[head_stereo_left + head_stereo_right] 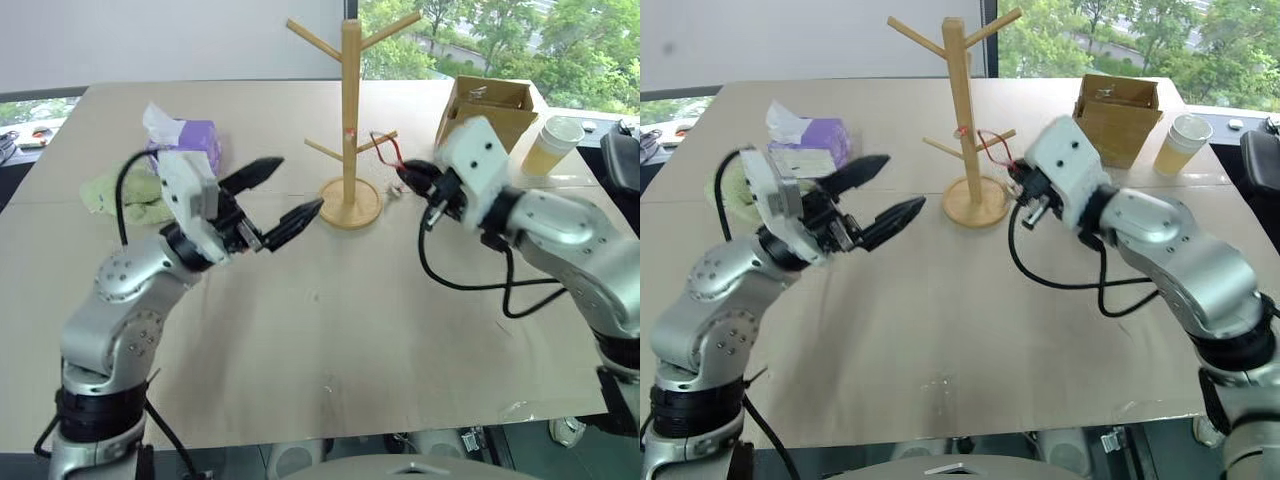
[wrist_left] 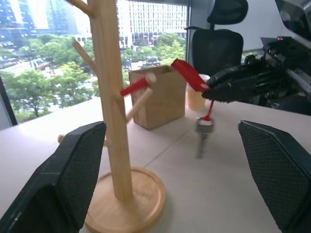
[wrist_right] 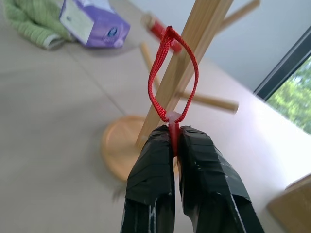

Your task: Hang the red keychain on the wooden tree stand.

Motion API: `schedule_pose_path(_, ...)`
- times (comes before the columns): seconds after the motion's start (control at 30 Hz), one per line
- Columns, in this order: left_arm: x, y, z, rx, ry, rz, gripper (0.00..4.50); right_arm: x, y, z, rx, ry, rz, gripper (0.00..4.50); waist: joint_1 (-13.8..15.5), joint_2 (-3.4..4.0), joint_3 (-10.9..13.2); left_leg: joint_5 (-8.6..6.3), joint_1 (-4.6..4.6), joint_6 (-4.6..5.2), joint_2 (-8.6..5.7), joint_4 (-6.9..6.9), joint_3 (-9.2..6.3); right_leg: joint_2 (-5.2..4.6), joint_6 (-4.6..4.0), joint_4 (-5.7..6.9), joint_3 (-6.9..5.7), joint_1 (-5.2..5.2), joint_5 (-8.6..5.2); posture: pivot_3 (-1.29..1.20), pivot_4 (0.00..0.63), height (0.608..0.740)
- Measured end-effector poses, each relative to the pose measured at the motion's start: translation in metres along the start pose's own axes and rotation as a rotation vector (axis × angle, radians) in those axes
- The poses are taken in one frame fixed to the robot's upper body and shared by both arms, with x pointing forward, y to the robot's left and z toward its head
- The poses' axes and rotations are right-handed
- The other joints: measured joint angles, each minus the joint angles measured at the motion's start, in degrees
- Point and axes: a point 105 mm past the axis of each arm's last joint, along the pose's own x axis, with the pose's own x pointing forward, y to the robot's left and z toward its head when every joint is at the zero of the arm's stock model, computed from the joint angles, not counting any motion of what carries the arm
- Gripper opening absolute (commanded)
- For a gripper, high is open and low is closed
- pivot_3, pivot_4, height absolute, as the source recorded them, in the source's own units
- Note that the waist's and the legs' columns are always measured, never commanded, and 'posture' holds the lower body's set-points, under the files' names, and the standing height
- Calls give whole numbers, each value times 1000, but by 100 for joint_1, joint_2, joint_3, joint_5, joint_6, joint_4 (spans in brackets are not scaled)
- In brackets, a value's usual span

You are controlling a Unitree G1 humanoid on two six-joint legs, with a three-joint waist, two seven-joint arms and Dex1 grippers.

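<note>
The red keychain [image 3: 171, 73] hangs in the air just off the lower pegs of the wooden tree stand [image 1: 350, 120], its cord loop pinched at the knot between the two black fingers of the right gripper [image 3: 176, 138], which are pressed fully together on it; in the left wrist view the small dark key [image 2: 202, 130] dangles below those fingers, clear of the tabletop. From the stand's pole the keychain sits at about 3 o'clock in the head views, close beside the short lower peg that points that way, though whether the loop touches the peg cannot be told. The stand rests upright on its round disc base on the table [image 1: 330, 330], toward the far middle of the surface, with upper branches angling up at 10 and 2 o'clock. The left gripper [image 1: 285, 195] hovers at roughly 8 o'clock from the stand's base, its fingers spread wide and holding nothing, tips pointing toward the pole with a clear gap between them and the base. Between the two grippers and toward the near edge of the table lies a broad bare stretch of surface. At 2 o'clock from the stand, near the far right corner, stands a brown cardboard box [image 1: 490, 110], and just beyond it a paper cup [image 1: 552, 145] close to the table's right edge. At 9 o'clock from the stand sit a purple tissue box [image 1: 190, 140] and a green cloth [image 1: 125, 192], near the left edge.
</note>
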Motion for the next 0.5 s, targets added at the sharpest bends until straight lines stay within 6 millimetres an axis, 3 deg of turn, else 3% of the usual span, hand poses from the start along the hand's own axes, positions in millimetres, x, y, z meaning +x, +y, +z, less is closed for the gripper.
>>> schedule_pose_path(0.23, -1, 3, -8, -38, 42, 35, 4500, 23, 5, 4, -35, -47, 9, 41, 18, 0, 0, 1, -2, -1, 0, 2, 3, -3, -1, 2, -3, 0, 1, 0, 150, 740)
schedule_pose_path(0.5, -2, 3, -11, -43, 55, 44, 4500, 31, 15, 12, -44, -99, 38, 41, 16, 0, 0, 1, -1, -2, 0, 2, 2, -2, -2, 6, -4, 0, 1, 0, 150, 740)
